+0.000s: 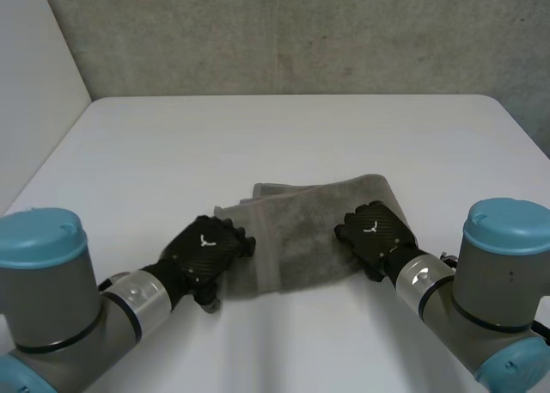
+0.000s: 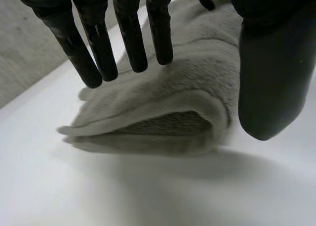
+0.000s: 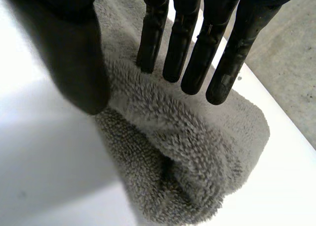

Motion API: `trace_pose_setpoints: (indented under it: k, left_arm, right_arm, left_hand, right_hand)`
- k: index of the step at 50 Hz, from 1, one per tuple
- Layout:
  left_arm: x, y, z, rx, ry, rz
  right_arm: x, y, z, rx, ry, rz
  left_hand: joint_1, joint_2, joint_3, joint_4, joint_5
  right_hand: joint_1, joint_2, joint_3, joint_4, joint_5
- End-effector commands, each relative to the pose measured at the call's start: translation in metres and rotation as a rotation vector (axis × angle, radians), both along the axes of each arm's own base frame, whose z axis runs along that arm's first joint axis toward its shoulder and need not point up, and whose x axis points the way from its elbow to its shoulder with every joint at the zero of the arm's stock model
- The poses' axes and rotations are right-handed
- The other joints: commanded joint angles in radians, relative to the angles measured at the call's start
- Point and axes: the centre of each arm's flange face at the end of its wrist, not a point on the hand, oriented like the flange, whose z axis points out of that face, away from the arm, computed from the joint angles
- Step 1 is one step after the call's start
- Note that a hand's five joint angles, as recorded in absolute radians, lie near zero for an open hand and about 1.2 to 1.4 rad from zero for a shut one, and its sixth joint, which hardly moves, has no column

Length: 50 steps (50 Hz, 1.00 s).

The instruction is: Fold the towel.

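Already doubled — left hand (image 1: 206, 248) and right hand (image 1: 375, 230) sit straight-fingered, gripping nothing, over the left and right ends of the towel (image 1: 309, 230); best press evenly — flatten the puffy fold.

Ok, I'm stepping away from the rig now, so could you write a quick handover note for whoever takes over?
Left hand: open, fingers straight, at the towel's left end.
Right hand: open, fingers straight, resting on the towel's right end.
Towel: lies mid-table, already folded over in layers, edges not quite even.
Left to do: perhaps one more fold or squaring up, then withdraw both hands.
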Motion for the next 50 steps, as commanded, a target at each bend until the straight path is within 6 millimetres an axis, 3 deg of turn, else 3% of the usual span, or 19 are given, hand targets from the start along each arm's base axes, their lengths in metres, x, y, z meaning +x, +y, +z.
trace_pose_setpoints:
  k: [1, 4, 10, 16, 19, 20, 22, 23, 26, 28, 30, 35, 36, 41, 42, 44, 50]
  left_arm:
    - [-0.010, -0.003, -0.010, 0.019, -0.007, -0.023]
    - [-0.017, -0.002, -0.013, 0.025, -0.008, -0.042]
    - [-0.027, -0.005, -0.012, -0.007, -0.014, -0.039]
    - [-0.042, -0.040, 0.010, -0.137, 0.013, 0.032]
    - [-0.066, -0.076, 0.057, -0.316, 0.095, 0.042]
    - [-0.066, -0.076, 0.057, -0.317, 0.095, 0.042]
    - [-0.087, -0.087, 0.097, -0.439, 0.175, 0.027]
    - [-0.088, -0.087, 0.097, -0.440, 0.175, 0.027]
    - [-0.108, -0.082, 0.143, -0.556, 0.272, 0.027]
    - [-0.109, -0.080, 0.146, -0.556, 0.278, 0.035]
    - [-0.109, -0.076, 0.141, -0.543, 0.268, 0.038]
    - [-0.088, -0.057, 0.081, -0.398, 0.159, 0.037]
    - [-0.088, -0.057, 0.081, -0.398, 0.158, 0.037]
    - [-0.056, -0.039, 0.022, -0.311, 0.077, 0.067]
    - [-0.055, -0.038, 0.022, -0.310, 0.077, 0.067]
    - [-0.048, -0.023, 0.003, -0.275, 0.054, 0.059]
    - [-0.040, -0.011, -0.015, -0.227, 0.020, 0.057]
  right_arm:
    - [-0.001, -0.007, 0.004, -0.012, -0.013, -0.020]
    - [-0.001, -0.007, 0.003, -0.007, -0.017, -0.025]
    - [-0.001, -0.007, 0.003, 0.017, -0.045, -0.041]
    - [-0.003, -0.011, 0.006, 0.068, -0.131, -0.088]
    - [-0.011, -0.027, 0.015, 0.055, -0.233, -0.195]
    - [-0.011, -0.027, 0.015, 0.055, -0.233, -0.195]
    - [-0.020, -0.037, 0.022, 0.001, -0.280, -0.293]
    - [-0.020, -0.037, 0.022, 0.000, -0.280, -0.294]
    - [-0.027, -0.041, 0.030, -0.089, -0.320, -0.362]
    - [-0.028, -0.040, 0.034, -0.114, -0.332, -0.361]
    - [-0.029, -0.039, 0.038, -0.129, -0.340, -0.361]
    - [-0.028, -0.037, 0.045, -0.145, -0.340, -0.352]
    - [-0.028, -0.037, 0.045, -0.145, -0.340, -0.352]
    - [-0.027, -0.025, 0.033, -0.119, -0.207, -0.287]
    - [-0.027, -0.025, 0.033, -0.119, -0.207, -0.287]
    - [-0.024, -0.017, 0.026, -0.113, -0.130, -0.234]
    - [-0.027, -0.013, 0.016, -0.105, -0.036, -0.211]
  left_hand:
    - [0.292, 0.295, 0.292, 0.291, 0.118]
    - [0.471, 0.475, 0.471, 0.470, 0.297]
    - [0.774, 0.777, 0.774, 0.773, 0.600]
    - [0.774, 0.777, 0.774, 0.773, 0.600]
    - [0.774, 0.777, 0.774, 0.773, 0.600]
    - [0.774, 0.777, 0.774, 0.773, 0.600]
    - [0.774, 0.777, 0.774, 0.773, 0.600]
    - [0.774, 0.777, 0.774, 0.773, 0.600]
    - [0.774, 0.777, 0.774, 0.773, 0.600]
    - [0.774, 0.777, 0.774, 0.773, 0.600]
    - [0.774, 0.777, 0.774, 0.773, 0.600]
    - [0.774, 0.777, 0.774, 0.773, 0.600]
    - [0.774, 0.777, 0.774, 0.773, 0.600]
    - [0.774, 0.777, 0.774, 0.773, 0.600]
    - [0.774, 0.777, 0.774, 0.773, 0.600]
    - [0.774, 0.777, 0.774, 0.773, 0.600]
    - [0.774, 0.777, 0.774, 0.773, 0.600]
  right_hand:
    - [0.340, 0.336, 0.343, 0.350, 0.347]
    - [0.502, 0.497, 0.504, 0.511, 0.508]
    - [0.502, 0.498, 0.504, 0.511, 0.508]
    - [0.502, 0.498, 0.504, 0.511, 0.508]
    - [0.502, 0.498, 0.504, 0.511, 0.508]
    - [0.502, 0.498, 0.504, 0.511, 0.508]
    - [0.502, 0.498, 0.504, 0.511, 0.508]
    - [0.502, 0.498, 0.504, 0.511, 0.508]
    - [0.502, 0.498, 0.504, 0.511, 0.508]
    - [0.502, 0.498, 0.504, 0.511, 0.508]
    - [0.502, 0.498, 0.504, 0.511, 0.508]
    - [0.502, 0.498, 0.504, 0.511, 0.508]
    - [0.502, 0.498, 0.504, 0.511, 0.508]
    - [0.502, 0.498, 0.504, 0.511, 0.508]
    - [0.502, 0.498, 0.504, 0.511, 0.508]
    - [0.502, 0.498, 0.504, 0.511, 0.508]
    - [0.427, 0.423, 0.429, 0.436, 0.433]
